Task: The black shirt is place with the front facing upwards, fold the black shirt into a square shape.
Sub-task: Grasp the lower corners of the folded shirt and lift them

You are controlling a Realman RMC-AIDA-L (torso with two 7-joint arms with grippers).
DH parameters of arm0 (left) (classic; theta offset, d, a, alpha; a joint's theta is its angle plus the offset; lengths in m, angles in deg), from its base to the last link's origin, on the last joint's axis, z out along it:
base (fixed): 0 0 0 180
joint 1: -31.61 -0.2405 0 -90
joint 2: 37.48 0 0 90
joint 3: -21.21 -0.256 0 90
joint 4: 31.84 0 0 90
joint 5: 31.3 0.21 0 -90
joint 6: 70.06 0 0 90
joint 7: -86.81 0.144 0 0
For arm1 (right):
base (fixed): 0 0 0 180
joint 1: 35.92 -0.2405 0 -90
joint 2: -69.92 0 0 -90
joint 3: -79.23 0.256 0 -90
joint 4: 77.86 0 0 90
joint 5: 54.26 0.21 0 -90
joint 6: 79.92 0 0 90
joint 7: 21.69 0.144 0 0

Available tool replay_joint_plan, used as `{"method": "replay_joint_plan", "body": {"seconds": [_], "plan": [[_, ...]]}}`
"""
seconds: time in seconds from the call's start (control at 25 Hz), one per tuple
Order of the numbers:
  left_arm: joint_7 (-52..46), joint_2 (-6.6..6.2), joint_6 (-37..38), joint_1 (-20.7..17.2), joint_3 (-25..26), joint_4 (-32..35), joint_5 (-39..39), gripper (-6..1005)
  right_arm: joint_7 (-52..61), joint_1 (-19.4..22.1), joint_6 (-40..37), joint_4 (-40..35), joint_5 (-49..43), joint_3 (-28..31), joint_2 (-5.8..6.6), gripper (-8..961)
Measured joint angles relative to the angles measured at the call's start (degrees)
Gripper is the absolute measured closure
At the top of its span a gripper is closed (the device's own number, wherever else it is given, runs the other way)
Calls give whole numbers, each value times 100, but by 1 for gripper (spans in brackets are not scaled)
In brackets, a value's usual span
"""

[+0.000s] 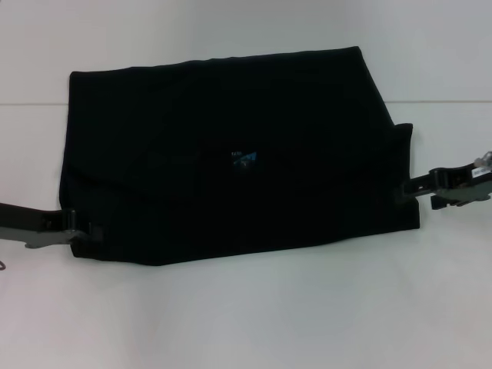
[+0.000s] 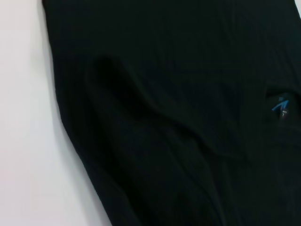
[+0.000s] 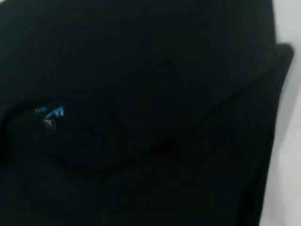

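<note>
A black shirt [image 1: 231, 154] lies folded into a wide block on a white table [image 1: 246, 315], a small blue mark [image 1: 244, 159] near its middle. The left gripper [image 1: 91, 231] sits at the shirt's near left corner, the right gripper [image 1: 407, 191] at its right edge. Black fingers blend into cloth, so their grip cannot be told.

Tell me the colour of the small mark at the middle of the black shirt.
Blue; the small mark on the black shirt shows best in the right wrist view.
</note>
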Motion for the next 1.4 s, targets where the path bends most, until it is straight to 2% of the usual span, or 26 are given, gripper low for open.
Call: {"method": "replay_joint_plan", "body": {"seconds": [0.16, 0.32, 0.52, 0.76, 0.96, 1.2, 1.4], "plan": [[0, -3, -13, -2, 1, -4, -8, 970, -18, -26, 176, 82, -1, -22, -108, 46], [0, -4, -9, -2, 1, -5, -25, 970, -18, -35, 279, 87, 8, -46, -163, 47], [0, -4, 12, -2, 2, 0, -38, 970, -14, -45, 538, 106, -10, -329, -225, 163], [7, -4, 19, 1, 1, 0, -44, 970, -43, -49, 631, 107, -15, -387, -242, 401], [9, -8, 27, 8, 0, 0, -50, 970, -48, -49, 628, 104, -18, -431, -242, 647], [9, -29, 91, 34, 1, 0, -54, 970, -42, -35, 575, 75, -19, -489, -230, 796], [10, -88, 456, 45, 17, 0, -61, 969, -90, 62, 36, -80, 1, -450, -119, 884]]}}
